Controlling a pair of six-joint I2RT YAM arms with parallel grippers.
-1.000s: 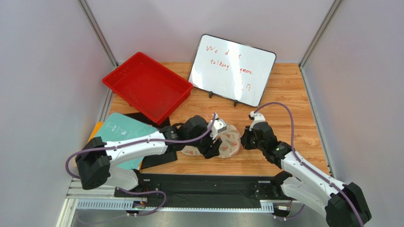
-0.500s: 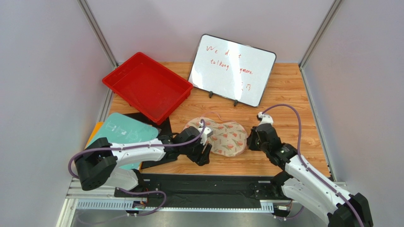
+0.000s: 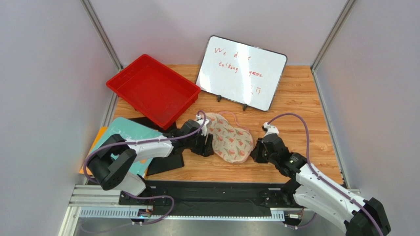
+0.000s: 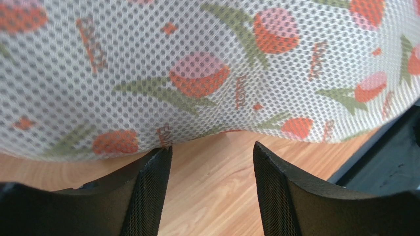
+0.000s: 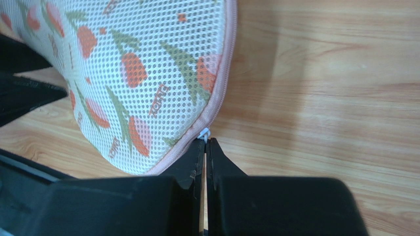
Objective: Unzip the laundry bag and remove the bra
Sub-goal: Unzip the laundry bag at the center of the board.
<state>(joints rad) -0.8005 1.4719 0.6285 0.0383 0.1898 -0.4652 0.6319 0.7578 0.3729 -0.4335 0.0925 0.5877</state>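
Observation:
The laundry bag [image 3: 227,138], cream mesh with a red and green print and pink zipper edging, lies flat on the wooden table between my two grippers. My left gripper [image 4: 212,152] stands open at the bag's left edge [image 4: 207,73]; only bare wood shows between its fingers, and the left fingertip [image 4: 160,157] touches the mesh. My right gripper [image 5: 205,142] is shut on the small white zipper pull [image 5: 204,133] at the bag's near right rim [image 3: 249,155]. The bra is hidden.
A red tray [image 3: 153,91] sits at the back left and a whiteboard [image 3: 241,71] stands behind the bag. A teal sheet [image 3: 129,135] and a black mat [image 3: 165,162] lie under the left arm. A black rail [image 3: 212,189] runs along the near edge.
The bag is still spread out but has turned diagonally. My left gripper has drawn back to the left; the right gripper has moved nearer the front edge.

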